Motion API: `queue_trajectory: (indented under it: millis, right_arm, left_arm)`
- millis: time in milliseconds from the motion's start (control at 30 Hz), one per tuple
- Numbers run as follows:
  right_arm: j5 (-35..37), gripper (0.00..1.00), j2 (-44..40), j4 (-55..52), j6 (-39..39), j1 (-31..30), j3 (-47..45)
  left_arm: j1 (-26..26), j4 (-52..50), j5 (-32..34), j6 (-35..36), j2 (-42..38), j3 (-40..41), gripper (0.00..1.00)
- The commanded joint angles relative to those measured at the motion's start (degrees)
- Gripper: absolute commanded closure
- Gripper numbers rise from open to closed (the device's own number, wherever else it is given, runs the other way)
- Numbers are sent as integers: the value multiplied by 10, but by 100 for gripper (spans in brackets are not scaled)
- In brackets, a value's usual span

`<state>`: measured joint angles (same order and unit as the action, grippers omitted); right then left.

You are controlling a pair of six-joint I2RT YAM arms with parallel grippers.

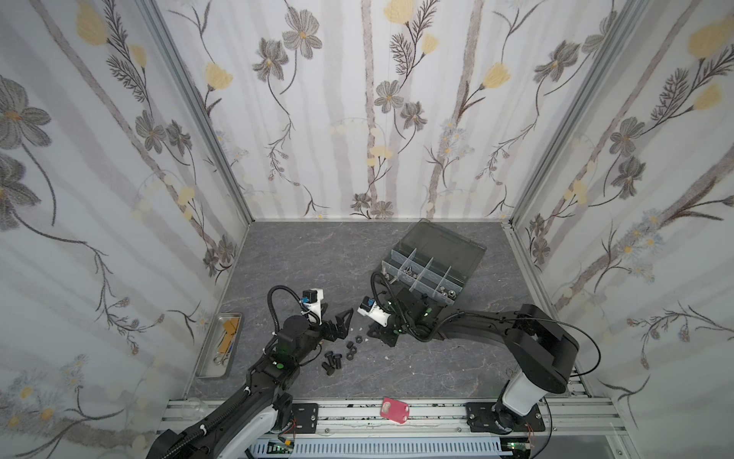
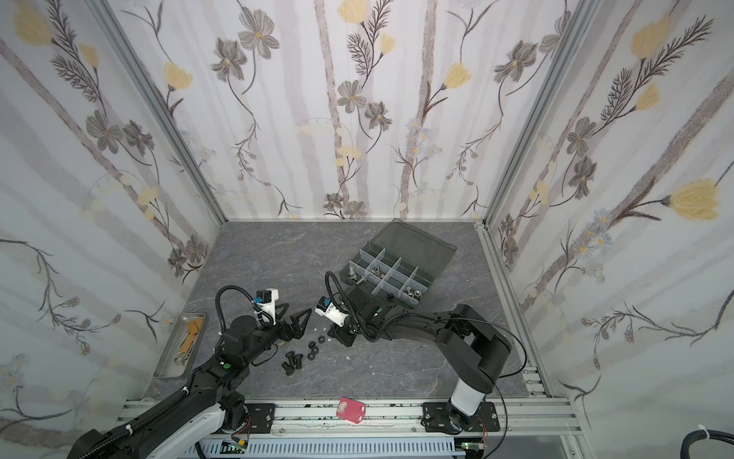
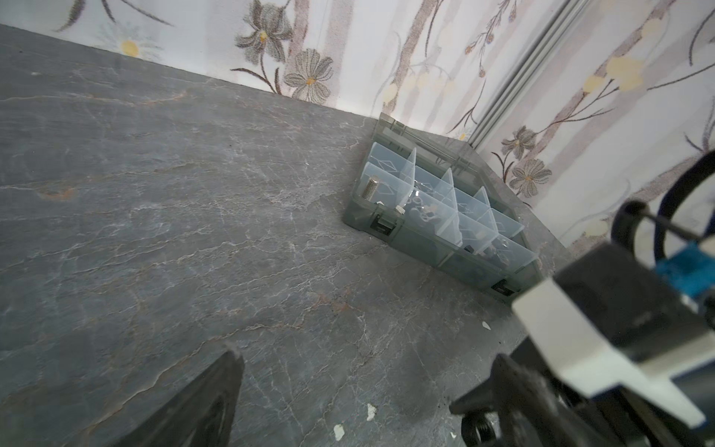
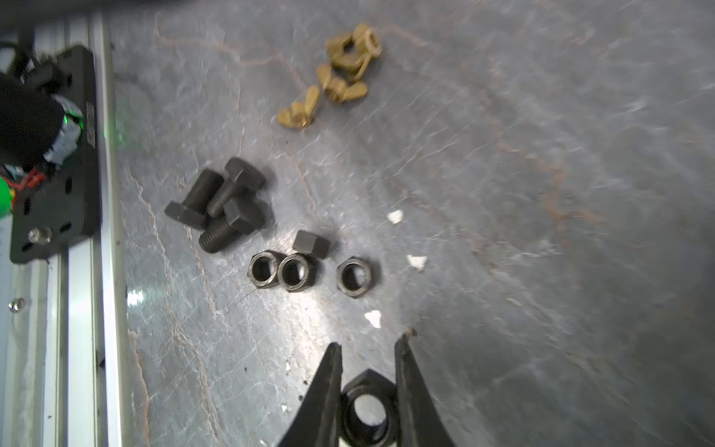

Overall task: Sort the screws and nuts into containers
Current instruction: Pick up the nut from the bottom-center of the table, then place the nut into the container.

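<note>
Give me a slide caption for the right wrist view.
Right gripper pinching a black nut; black bolts, more nuts and brass wing nuts lie on the grey table.

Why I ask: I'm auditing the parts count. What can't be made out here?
- Black hexagonal metal nut in the right gripper: cropped by the right wrist view's bottom edge; hidden under the wrist in both top views.
- Contents of the dark grey plastic organizer box: blurred behind clear dividers in the left wrist view, tiny in top views.
- Items in the flat steel tray: too small in both top views.

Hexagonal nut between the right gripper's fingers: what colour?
Matte black nut, clearest in the right wrist view.
</note>
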<state>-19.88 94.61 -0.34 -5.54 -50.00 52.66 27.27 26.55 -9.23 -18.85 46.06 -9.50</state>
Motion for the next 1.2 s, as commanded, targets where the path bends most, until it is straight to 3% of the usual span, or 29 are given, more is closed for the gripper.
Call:
queue_trajectory:
  millis: [0,200,300,567,633,700,800,967,1167]
  right_arm:
    - [-11,88,-28,9,39,53,-10]
    - [102,88,-86,-16,122,180,-29]
    - [109,86,-100,-26,146,225,-49]
    - [135,81,-75,-20,178,252,-61]
    - [126,66,-74,-18,180,252,-56]
    - [115,55,-77,-19,179,247,-49]
    - [98,52,-96,-1,173,232,-50]
    - [25,53,-100,29,132,184,-58]
    - [-22,56,-37,33,10,44,-44]
  left_arm:
    - [7,58,-43,22,37,-28,0]
    - [66,58,-74,71,138,-102,0]
    - [89,56,-67,81,181,-125,0]
    - [91,109,-22,67,175,-102,0]
    - [89,108,-3,64,152,-91,0]
    - [86,101,17,60,127,-80,0]
    - [74,87,40,51,87,-59,0]
    - [44,26,61,14,27,-39,0]
    - [9,-75,120,-32,-32,-24,0]
